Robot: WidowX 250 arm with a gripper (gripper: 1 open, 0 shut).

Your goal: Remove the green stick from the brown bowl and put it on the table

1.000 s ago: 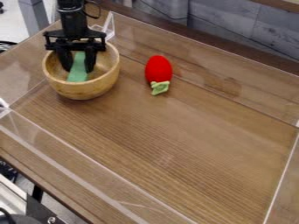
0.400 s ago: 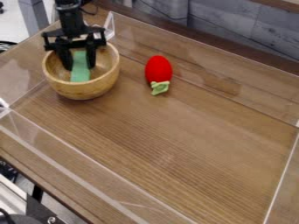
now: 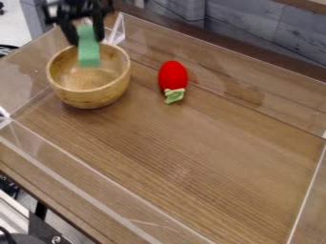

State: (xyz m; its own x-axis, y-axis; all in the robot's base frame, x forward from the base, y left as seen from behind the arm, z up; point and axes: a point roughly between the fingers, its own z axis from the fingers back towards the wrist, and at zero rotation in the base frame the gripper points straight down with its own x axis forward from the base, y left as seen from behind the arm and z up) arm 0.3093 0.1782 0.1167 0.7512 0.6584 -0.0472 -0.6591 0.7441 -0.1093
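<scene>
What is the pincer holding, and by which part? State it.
The pincer holds the green stick by its upper end; the stick hangs upright, lifted above the brown bowl.

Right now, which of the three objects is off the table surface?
The green stick: it hangs upright in the gripper above the brown bowl. The bowl and the red strawberry toy both rest on the table.

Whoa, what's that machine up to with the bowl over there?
A robot arm's gripper is holding a green stick above a brown wooden bowl, hanging upright and clear of the bowl. The stick has yet to be set on the table. A red strawberry toy lies on the table beside the bowl.
</scene>
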